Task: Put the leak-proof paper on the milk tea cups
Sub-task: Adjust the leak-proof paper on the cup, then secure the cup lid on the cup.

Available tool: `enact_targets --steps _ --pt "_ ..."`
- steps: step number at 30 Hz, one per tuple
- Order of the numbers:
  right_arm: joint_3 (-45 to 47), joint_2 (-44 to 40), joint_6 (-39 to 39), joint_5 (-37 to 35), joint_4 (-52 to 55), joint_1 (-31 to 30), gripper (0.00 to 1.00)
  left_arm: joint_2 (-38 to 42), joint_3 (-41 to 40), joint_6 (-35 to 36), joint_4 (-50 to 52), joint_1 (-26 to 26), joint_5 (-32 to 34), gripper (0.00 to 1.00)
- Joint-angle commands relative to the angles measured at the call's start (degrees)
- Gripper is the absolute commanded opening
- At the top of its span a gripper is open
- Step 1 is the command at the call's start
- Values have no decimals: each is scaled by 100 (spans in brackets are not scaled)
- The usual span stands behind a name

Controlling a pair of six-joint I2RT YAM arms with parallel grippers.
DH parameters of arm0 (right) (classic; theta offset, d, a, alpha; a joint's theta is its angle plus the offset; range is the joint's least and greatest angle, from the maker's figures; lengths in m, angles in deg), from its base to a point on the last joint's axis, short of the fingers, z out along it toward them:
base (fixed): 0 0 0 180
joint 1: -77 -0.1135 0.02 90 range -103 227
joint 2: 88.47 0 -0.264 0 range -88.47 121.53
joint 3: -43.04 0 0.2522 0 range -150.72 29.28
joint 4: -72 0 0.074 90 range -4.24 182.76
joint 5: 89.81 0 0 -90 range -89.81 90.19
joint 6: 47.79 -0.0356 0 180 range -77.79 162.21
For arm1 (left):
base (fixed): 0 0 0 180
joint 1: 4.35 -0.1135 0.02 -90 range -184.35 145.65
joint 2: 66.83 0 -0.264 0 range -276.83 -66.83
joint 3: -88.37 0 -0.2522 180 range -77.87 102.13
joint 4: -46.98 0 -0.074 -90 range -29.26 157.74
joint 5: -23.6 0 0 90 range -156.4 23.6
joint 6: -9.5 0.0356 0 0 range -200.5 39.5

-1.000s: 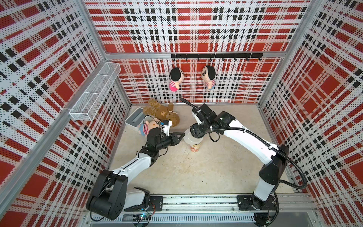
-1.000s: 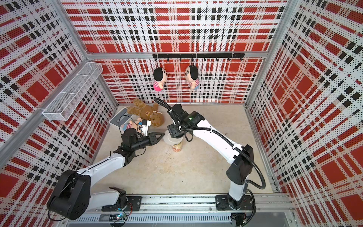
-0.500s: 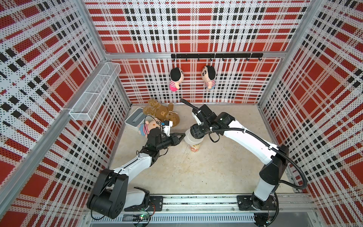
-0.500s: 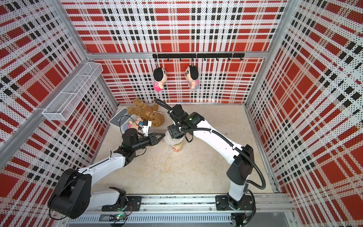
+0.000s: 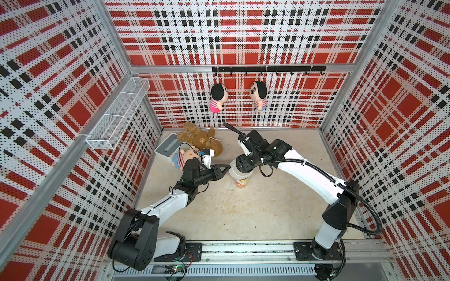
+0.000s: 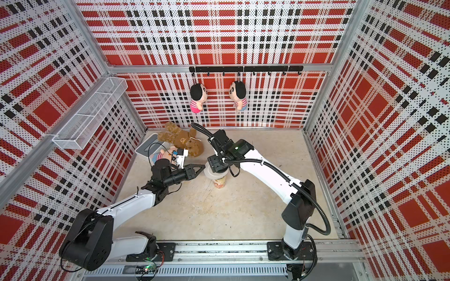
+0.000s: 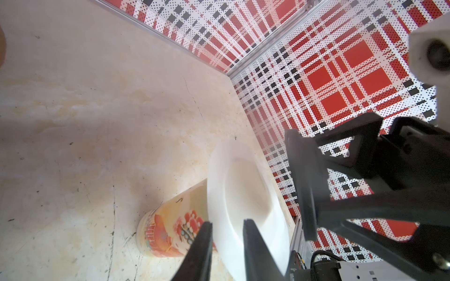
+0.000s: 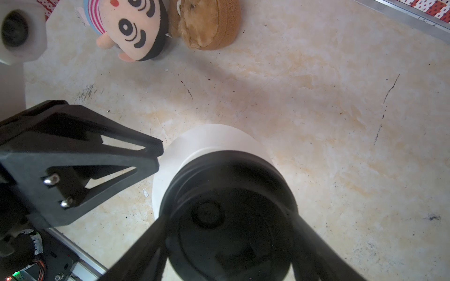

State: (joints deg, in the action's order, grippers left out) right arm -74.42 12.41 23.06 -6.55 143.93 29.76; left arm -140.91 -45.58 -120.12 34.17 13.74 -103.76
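Observation:
The milk tea cup [image 5: 241,183] [image 6: 220,183] stands upright mid-table, white with orange-red print [image 7: 170,226]. The leak-proof paper [image 7: 243,185] [image 8: 211,138] lies over its mouth, sagging in the middle and overhanging the rim. My left gripper [image 7: 227,222] [image 5: 228,167] is level with the paper's edge on the cup's left, its jaws a little apart with the edge between them. My right gripper [image 8: 229,219] [image 5: 244,165] is directly over the cup, shut on a black round lid [image 8: 229,243] held flat just above the paper. The lid hides most of the cup's mouth from above.
A brown teddy bear [image 5: 199,140], a striped plush doll [image 5: 181,159] and a white box with a grey slot [image 5: 166,147] sit at the back left. Two dolls [image 5: 216,98] hang from a hook rail [image 5: 267,68]. A wire basket [image 5: 117,116] is mounted on the left wall.

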Motion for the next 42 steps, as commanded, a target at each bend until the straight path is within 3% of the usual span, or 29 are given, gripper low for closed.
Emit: enact_targets --steps 1,18,42 --pt "-258 131 20 -111 262 -83 76 70 127 6 -165 37 -104 27" --pt "-817 693 68 -20 659 -154 75 -36 146 -86 -410 46 -261 29" --pt "-695 791 18 94 776 -153 76 -157 67 -11 -438 26 -224 29"
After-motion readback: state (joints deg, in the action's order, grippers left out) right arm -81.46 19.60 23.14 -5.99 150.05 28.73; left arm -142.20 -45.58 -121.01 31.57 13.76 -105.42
